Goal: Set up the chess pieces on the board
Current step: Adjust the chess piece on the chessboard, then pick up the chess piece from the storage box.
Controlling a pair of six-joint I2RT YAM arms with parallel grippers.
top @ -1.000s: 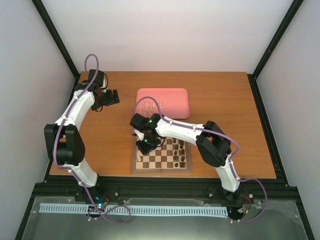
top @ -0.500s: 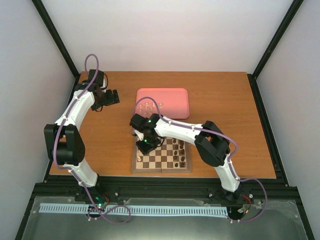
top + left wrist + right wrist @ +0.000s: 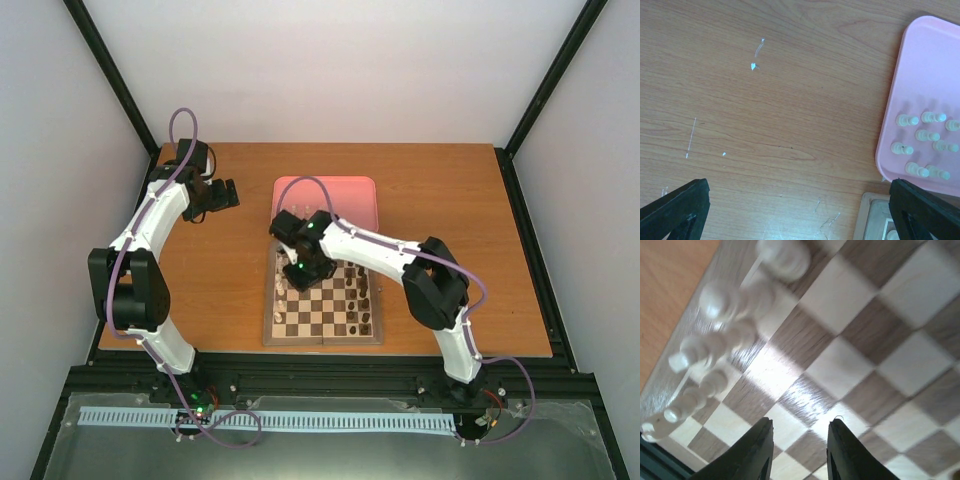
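Note:
The board (image 3: 271,336) lies at the table's near middle. Several cream chess pieces (image 3: 725,337) stand in a row along its left edge, blurred in the right wrist view. More cream pieces (image 3: 924,145) stand on the pink tray (image 3: 930,65). My right gripper (image 3: 801,424) hovers low over bare squares of the board (image 3: 850,305), just right of that row, open with nothing between its fingers. In the top view it (image 3: 300,268) is over the board's far left part. My left gripper (image 3: 799,186) hangs wide open over bare table, left of the tray.
Dark brown pieces (image 3: 362,300) stand on the board's right side. The pink tray (image 3: 352,200) sits just behind the board. A corner of the board (image 3: 871,220) shows at the bottom of the left wrist view. The left gripper (image 3: 226,194) is at the far left.
My right gripper has moved back and a little right, from the board's left edge toward its far edge, and its fingers have parted slightly. The left arm has not moved.

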